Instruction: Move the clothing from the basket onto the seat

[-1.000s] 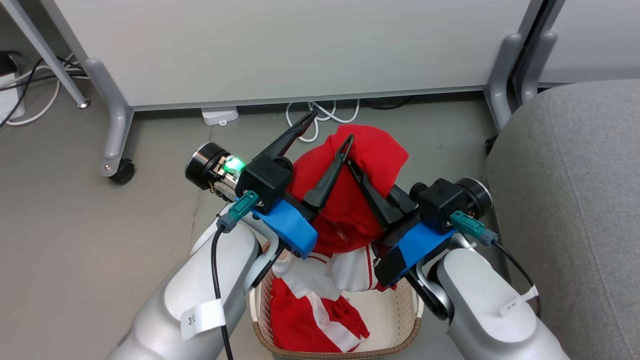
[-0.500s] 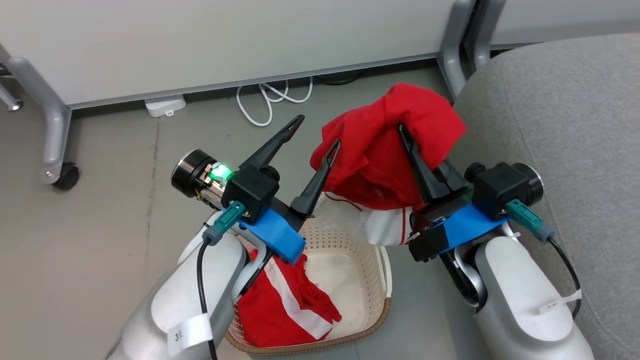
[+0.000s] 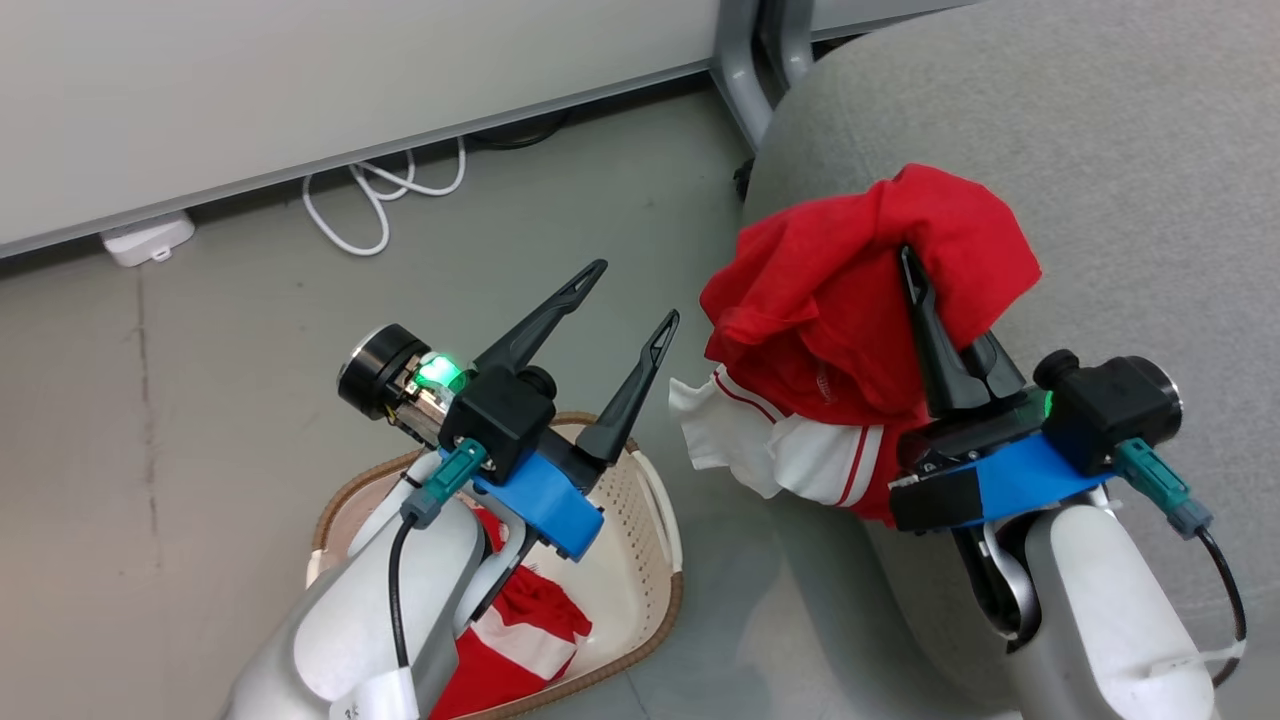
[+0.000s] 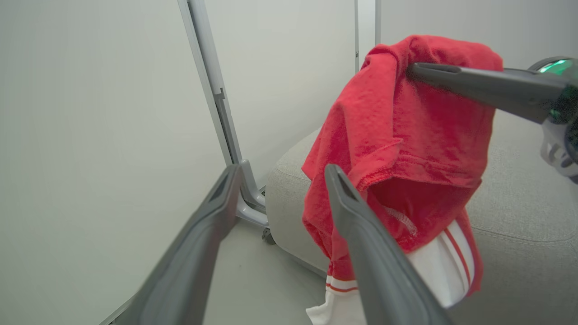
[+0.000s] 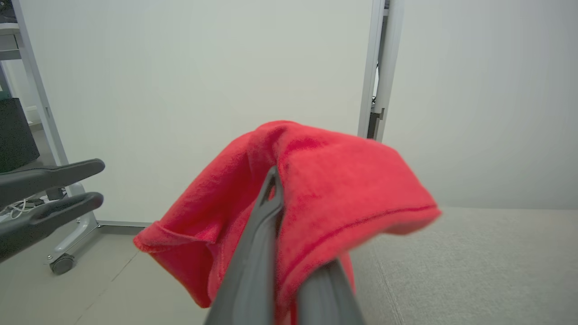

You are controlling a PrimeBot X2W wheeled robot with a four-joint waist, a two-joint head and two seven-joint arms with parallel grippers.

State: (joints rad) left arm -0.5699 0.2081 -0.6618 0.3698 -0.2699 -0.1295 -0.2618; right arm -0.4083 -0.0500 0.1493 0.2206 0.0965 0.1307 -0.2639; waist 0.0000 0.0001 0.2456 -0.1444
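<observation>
Found a white plug block (image 3: 147,238) and a looped white cable (image 3: 385,195) on the grey floor (image 3: 150,420) at far left, under the edge of a pale panel (image 3: 300,80). Saw the basket (image 3: 625,520) on the floor at lower left, partly hidden behind the left forearm, with red-and-white clothing (image 3: 530,612) lying inside at its near end. Noted the left gripper (image 3: 634,292) above the basket's far rim, fingers spread wide and holding nothing, pointing up and to the right. Confirmed the same in the left wrist view: both fingers apart and bare, with a garment (image 4: 406,149) hanging just beyond the right-hand one. Found that garment, red with a white, red-striped hem, lifted clear of the basket, in the air at the seat's left edge; could not tell whether touching the seat. Saw the right gripper (image 3: 908,260) pinched tight on the garment near its top, red cloth draped over the fingertips, white hem drooping lower left. Noted in the right wrist view two fingers pressed together inside the red folds. Found the seat (image 3: 1100,150) taking up the right side, a grey panel leg (image 3: 738,60) near its far left corner
</observation>
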